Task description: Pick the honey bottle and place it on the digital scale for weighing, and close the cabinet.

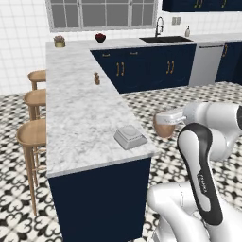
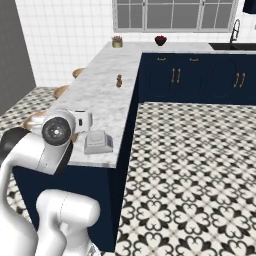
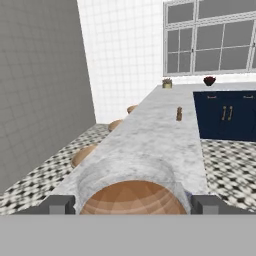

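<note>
The honey bottle (image 1: 163, 131), an amber-brown egg-shaped jar with a pale rim, hangs in the air just off the right side of the marble counter's near end. My gripper (image 1: 163, 125) is shut on it. In the hand view the honey bottle (image 3: 132, 196) sits between the two dark fingertips (image 3: 57, 204). The digital scale (image 1: 130, 137), a light-grey square slab, lies on the counter's near right corner, a little left of the held bottle. From the right base the digital scale (image 2: 98, 142) shows beside the white hand. No open cabinet is in view.
A small brown shaker (image 1: 97, 78) stands mid-counter. A potted plant (image 1: 59, 41) and a dark red bowl (image 1: 100, 38) sit at the far end. Wooden stools (image 1: 31, 133) line the counter's left side. Navy base cabinets, a sink (image 1: 165, 39) and a dishwasher (image 1: 206, 64) run along the back right.
</note>
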Robot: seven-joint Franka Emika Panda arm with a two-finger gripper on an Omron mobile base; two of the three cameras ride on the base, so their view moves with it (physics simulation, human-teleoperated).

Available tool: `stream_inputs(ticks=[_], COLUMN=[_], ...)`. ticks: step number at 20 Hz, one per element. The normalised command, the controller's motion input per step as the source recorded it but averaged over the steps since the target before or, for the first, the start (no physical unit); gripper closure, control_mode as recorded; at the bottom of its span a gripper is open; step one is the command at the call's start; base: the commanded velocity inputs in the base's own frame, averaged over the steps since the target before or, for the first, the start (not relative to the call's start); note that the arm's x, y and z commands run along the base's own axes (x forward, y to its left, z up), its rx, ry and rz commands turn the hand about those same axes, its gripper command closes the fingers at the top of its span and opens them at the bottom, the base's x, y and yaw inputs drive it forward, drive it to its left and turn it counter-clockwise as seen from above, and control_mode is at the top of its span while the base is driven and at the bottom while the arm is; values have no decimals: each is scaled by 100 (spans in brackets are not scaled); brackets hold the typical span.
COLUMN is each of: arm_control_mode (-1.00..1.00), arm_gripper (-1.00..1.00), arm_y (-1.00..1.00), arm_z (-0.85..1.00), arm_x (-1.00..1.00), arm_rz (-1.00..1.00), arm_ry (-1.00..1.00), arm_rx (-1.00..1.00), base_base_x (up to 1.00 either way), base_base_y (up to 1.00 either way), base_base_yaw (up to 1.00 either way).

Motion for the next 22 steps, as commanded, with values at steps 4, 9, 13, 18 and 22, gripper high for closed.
stream_inputs(ticks=[4,9,13,18,22], arm_control_mode=[-100,-100,-100,-100,-100], arm_gripper=[100,100,100,100,100], arm_y=[-7,-11,-4,-19,-1], arm_z=[-21,-20,-26,-36,-36], arm_x=[27,67,61,47,68], arm_rz=[28,45,47,36,20], arm_ry=[-5,2,0,-4,-4], arm_rx=[0,0,0,7,1], base_base_x=[0,0,0,0,0], base_base_y=[0,0,0,0,0], base_base_yaw=[0,0,0,0,0])
